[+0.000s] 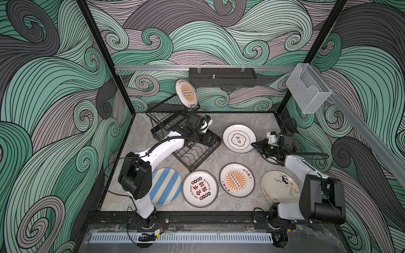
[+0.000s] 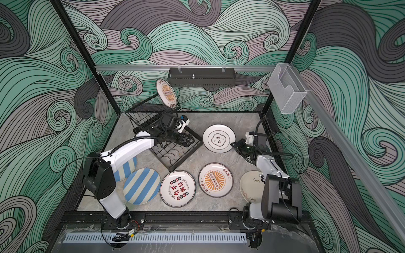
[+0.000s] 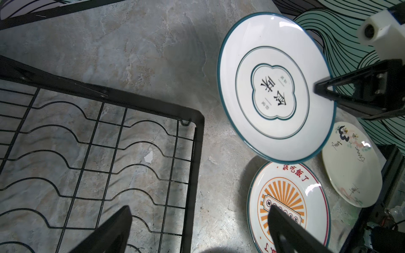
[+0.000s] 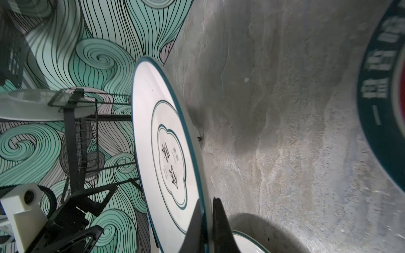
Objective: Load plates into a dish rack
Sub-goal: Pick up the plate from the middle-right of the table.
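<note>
Trust the right claw (image 4: 207,206), pinched shut on the rim of the teal-rimmed plate (image 1: 238,138), held tilted, seemingly clear of the table (image 1: 219,121), near the dish rack (image 3: 198,153). Mind the left claw (image 3: 199,210), spread wide and empty over the base grid. Turn the plate on edge, line it with a wavy gap, lower slowly

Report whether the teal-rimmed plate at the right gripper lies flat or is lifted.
Lifted, tilted: the right gripper is shut on the teal-rimmed plate at its rim, and its edge overhangs the sunburst plate below.
</note>
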Robot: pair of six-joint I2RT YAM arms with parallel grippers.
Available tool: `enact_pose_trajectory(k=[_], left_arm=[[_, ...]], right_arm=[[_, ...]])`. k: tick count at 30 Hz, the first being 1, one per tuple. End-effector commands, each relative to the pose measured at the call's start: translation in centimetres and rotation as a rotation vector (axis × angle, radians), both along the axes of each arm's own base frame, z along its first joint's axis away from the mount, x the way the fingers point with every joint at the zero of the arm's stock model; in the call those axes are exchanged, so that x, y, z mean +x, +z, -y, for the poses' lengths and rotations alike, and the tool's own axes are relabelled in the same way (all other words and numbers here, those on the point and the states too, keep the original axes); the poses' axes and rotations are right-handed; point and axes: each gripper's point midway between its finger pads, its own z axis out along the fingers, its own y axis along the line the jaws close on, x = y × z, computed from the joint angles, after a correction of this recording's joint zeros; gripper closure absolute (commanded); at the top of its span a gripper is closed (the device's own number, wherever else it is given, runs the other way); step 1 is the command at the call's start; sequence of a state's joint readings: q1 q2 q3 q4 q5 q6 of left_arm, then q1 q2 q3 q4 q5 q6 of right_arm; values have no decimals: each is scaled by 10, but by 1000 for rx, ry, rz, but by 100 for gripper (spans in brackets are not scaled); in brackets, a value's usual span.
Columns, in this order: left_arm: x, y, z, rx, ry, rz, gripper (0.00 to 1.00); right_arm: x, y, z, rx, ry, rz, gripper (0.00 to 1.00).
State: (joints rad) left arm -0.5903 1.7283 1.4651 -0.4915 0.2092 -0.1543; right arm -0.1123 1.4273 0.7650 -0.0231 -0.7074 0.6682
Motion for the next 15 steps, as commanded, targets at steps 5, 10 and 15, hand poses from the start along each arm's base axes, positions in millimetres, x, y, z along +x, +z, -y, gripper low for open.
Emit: enact_pose_trajectory(k=[5, 10, 15], left_arm=[[5, -21, 2, -9, 35, -62, 1], [8, -33, 17, -103, 12, -124, 1], [12, -59, 15, -47, 20, -166, 1]], right_arm=[[9, 2, -51, 21, 166, 34, 100], [14, -4, -67, 7, 214, 25, 100], [16, -10, -77, -1, 234, 18, 100]])
